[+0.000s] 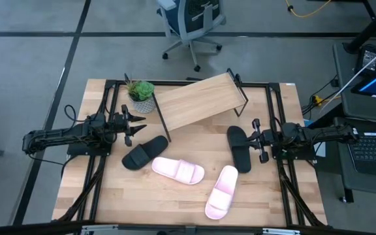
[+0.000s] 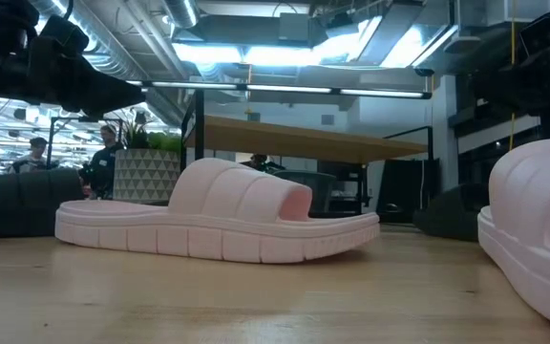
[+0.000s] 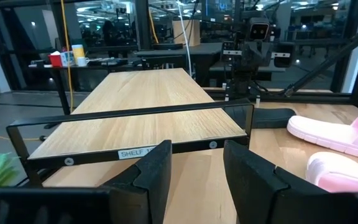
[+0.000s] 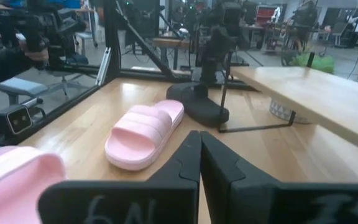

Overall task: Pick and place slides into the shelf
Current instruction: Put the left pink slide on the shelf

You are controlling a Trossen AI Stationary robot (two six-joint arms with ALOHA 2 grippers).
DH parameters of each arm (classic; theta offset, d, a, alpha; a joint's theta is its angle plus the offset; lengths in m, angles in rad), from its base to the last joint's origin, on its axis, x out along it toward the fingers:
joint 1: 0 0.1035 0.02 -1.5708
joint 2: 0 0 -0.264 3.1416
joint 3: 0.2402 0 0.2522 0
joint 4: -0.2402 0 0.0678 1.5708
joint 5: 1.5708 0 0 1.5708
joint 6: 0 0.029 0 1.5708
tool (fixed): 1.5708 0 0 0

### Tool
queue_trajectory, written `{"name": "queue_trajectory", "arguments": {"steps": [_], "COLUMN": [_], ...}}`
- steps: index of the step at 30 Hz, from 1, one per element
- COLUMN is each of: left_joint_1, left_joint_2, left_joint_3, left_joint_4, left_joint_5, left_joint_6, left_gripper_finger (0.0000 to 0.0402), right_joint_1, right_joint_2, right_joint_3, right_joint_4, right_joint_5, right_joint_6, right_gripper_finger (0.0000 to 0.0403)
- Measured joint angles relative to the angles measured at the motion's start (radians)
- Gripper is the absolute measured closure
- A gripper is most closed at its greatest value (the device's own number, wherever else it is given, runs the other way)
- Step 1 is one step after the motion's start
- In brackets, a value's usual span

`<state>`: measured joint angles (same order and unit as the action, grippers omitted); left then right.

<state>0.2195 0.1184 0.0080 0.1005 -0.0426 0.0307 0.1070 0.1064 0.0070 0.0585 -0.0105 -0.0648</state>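
The shelf, a slanted light-wood board on a black wire frame, stands at the table's far middle; its frame feet rest on the tabletop. Two pink slides lie sole-down at the near middle. One black slide lies left of them, the other right. My left gripper hovers open at the left, level, facing the shelf, nothing between its fingers. My right gripper is shut at the right, above the right black slide's edge, holding nothing.
A small potted plant stands by the shelf's left end. A black frame rail runs round the table. An office chair and desks stand beyond the far edge. People sit in the room behind.
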Motion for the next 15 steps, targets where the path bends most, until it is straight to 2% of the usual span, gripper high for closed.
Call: {"name": "queue_trajectory", "arguments": {"steps": [9,15], "left_joint_1": [0.0,0.0], "left_joint_2": [0.0,0.0], "left_joint_3": [0.0,0.0], "left_joint_4": [-0.001,-0.002], "left_joint_5": [0.012,0.072], "left_joint_6": [-0.001,-0.003], "left_gripper_finger": [0.0269,0.0321], "right_joint_1": [0.0,0.0], "right_joint_2": [0.0,0.0], "right_joint_3": [0.0,0.0], "right_joint_4": [-0.028,-0.026], "right_joint_5": [0.0,0.0], "right_joint_6": [0.001,0.004], "right_gripper_finger": [0.0393,0.0393]}}
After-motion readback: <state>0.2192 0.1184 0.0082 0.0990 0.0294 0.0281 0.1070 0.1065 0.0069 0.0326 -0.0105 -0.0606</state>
